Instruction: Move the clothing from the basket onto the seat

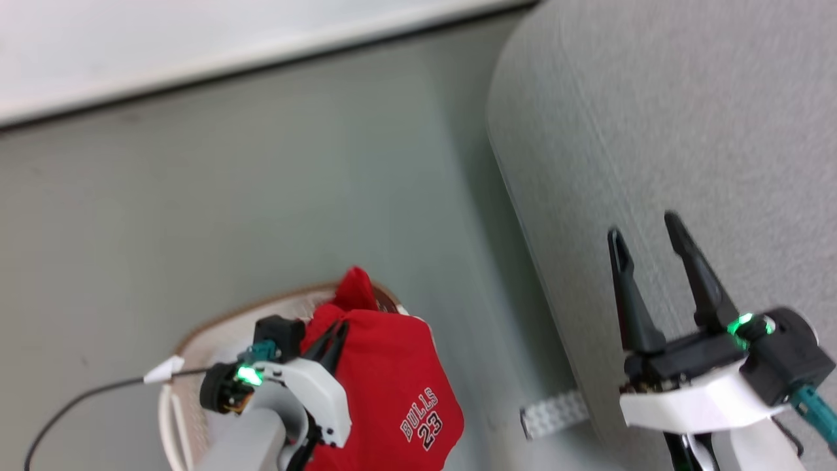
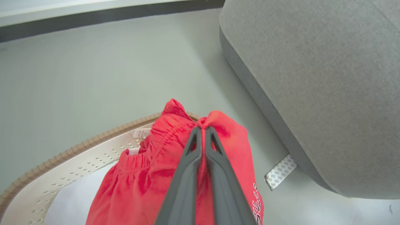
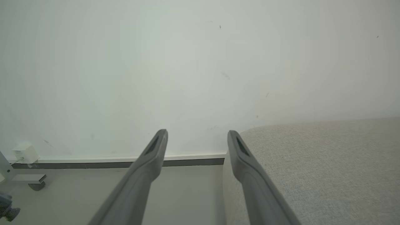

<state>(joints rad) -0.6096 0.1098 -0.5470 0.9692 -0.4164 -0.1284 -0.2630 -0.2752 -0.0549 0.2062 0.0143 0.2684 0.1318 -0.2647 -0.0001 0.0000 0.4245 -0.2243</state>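
Clothing (image 2: pixel 140 178) in left end effector (image 2: pixel 203 128)

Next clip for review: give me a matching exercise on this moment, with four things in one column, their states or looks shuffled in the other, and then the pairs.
Column one:
1. left hand
2. right hand
3. basket
4. seat

Column two:
A. grey woven fabric with a rounded edge
B. open and empty
C. brown rim, standing on the floor
D. shut on the red clothing

Pairs: 1-D; 2-B; 3-C; 4-A
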